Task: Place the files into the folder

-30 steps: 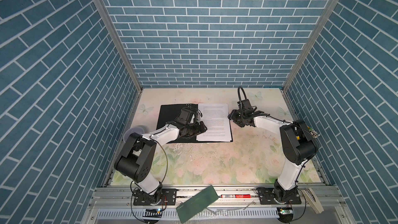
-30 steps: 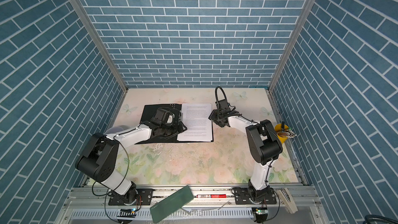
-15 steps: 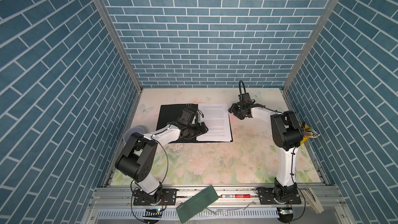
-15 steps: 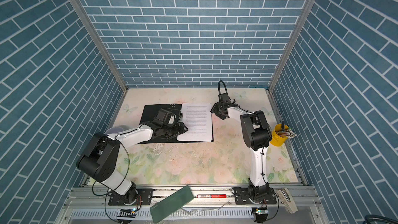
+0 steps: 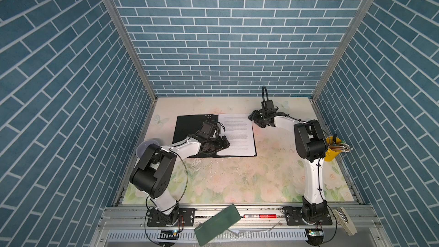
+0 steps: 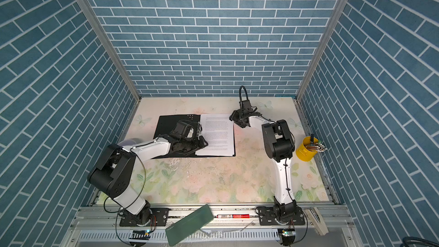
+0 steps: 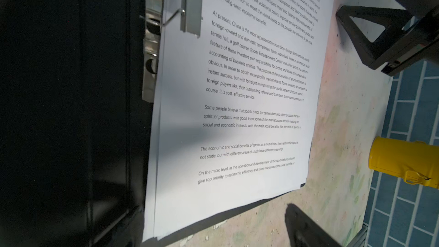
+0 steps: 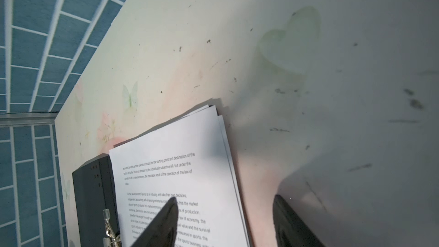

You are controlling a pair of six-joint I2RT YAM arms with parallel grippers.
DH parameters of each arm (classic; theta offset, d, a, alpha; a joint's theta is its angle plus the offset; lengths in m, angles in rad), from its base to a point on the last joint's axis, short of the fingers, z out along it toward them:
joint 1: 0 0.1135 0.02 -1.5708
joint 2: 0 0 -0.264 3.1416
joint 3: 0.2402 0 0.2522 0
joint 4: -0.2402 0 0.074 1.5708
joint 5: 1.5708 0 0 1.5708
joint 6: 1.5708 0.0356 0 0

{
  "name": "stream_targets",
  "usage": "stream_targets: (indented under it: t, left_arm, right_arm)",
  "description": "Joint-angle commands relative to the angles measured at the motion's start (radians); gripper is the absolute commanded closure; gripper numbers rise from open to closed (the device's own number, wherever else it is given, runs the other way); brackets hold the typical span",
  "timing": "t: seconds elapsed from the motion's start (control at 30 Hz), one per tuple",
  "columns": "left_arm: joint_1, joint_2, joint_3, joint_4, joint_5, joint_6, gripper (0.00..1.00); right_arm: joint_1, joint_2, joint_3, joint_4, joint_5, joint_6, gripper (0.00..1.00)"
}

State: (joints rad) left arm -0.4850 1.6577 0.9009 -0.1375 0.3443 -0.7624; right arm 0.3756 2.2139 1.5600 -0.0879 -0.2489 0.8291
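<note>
Blue-brick walls (image 5: pixel 213 43) ring the floral table (image 5: pixel 237 181), where the open folder (image 5: pixel 190 124) carries the files (image 5: pixel 237 134) stacked on its right half, beside its spine clip (image 7: pixel 190 3), still to be clamped under it; the left gripper (image 5: pixel 222 144) gapes empty by the spine, and the right gripper (image 5: pixel 257 121) hovers part-open, empty, at their far corner.

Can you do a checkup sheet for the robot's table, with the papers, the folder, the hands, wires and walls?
Surface: flowery tabletop, speckled with dark marks.
Job's things: folder lies open, black inside up; files stacked on its half nearer the right arm, by the metal clip.
Clutter: yellow pen cup; green slab, red marker on front rail.
Hands: left hand open over the folder; right hand open at the files' far corner.
Cables: black loop above right wrist.
Surroundings: blue brick walls.
</note>
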Motion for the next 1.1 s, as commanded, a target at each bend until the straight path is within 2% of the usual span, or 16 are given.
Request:
stream_targets:
  t: [0.0, 1.07]
  left_arm:
    - [-0.004, 0.018, -0.005, -0.008, -0.021, 0.018, 0.06]
    - [-0.036, 0.045, -0.023, 0.058, -0.001, -0.006, 0.07]
  right_arm:
    - [0.005, 0.045, 0.033, -0.012, -0.021, -0.006, 0.37]
    - [0.005, 0.097, 0.106, 0.031, -0.105, 0.000, 0.39]
